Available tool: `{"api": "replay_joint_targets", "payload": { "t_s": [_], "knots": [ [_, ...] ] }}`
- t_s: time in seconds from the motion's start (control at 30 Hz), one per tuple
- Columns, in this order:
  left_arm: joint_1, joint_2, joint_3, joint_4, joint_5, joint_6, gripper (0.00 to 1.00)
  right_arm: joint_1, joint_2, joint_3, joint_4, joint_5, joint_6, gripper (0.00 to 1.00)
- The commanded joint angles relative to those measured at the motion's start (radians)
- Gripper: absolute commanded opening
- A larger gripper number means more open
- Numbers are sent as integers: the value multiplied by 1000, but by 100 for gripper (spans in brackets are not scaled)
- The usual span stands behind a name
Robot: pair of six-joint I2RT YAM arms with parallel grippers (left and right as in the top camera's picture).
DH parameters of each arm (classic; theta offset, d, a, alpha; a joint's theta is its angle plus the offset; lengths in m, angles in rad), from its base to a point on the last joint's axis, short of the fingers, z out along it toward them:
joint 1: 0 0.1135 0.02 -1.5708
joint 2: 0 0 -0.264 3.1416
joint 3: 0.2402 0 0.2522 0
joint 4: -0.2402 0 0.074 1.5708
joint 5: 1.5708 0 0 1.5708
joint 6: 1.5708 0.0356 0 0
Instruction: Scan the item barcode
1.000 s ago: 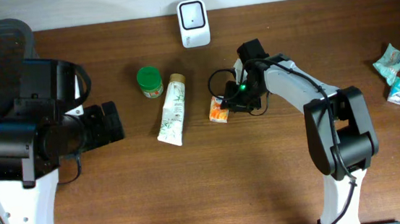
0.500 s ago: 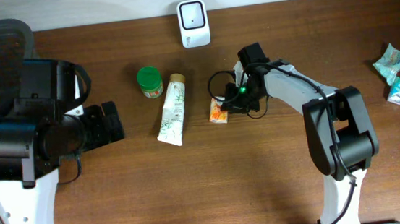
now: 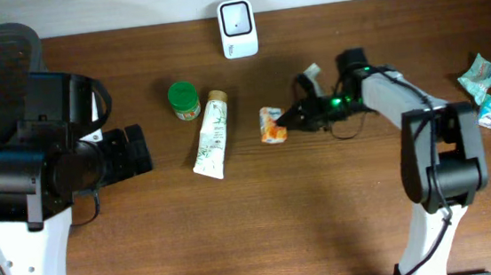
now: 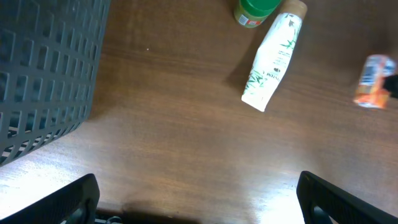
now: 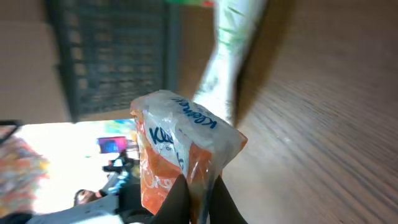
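Now: tissue packet pinched by its edge

The right gripper (image 3: 295,118) is clamped on the right edge of the orange tissue packet (image 3: 271,124), mid-table, just right of the white tube (image 3: 210,134). The scanner (image 3: 237,17) stands at the far edge. The left gripper (image 3: 136,151) is spread wide at the left, holding nothing.

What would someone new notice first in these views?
The orange tissue packet, pinched at one edge by the right gripper near the centre of the overhead view, fills the right wrist view. Next come the white scanner at the top of the overhead view and the white tube lying beside a green-capped jar, left of the packet. The left gripper hangs open at the left.
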State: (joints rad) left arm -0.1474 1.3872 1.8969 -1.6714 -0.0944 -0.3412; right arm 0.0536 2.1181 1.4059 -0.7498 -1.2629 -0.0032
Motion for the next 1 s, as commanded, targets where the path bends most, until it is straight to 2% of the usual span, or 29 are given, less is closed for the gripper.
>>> {"api": "replay_joint_targets", "payload": {
  "t_s": [0.0, 0.13, 0.27, 0.37, 0.77, 0.97],
  "knots": [
    [0, -11, 3, 1, -3, -10, 99, -30, 13, -3, 76, -291, -79, 4],
    [0, -11, 3, 2, -4, -10, 99, -41, 13, 1, 213, -290, 33, 4],
    [0, -11, 3, 1, -4, -10, 99, -42, 13, 1, 485, -290, 240, 4],
    [0, -11, 3, 1, -3, -10, 99, -42, 13, 0, 631, -290, 300, 4],
    [0, -11, 3, 1, -3, -10, 99, -43, 13, -6, 578, -290, 32, 4],
    [0, -11, 3, 2, -3, -10, 99, -43, 13, -20, 485, -290, -154, 4]
  ]
}}
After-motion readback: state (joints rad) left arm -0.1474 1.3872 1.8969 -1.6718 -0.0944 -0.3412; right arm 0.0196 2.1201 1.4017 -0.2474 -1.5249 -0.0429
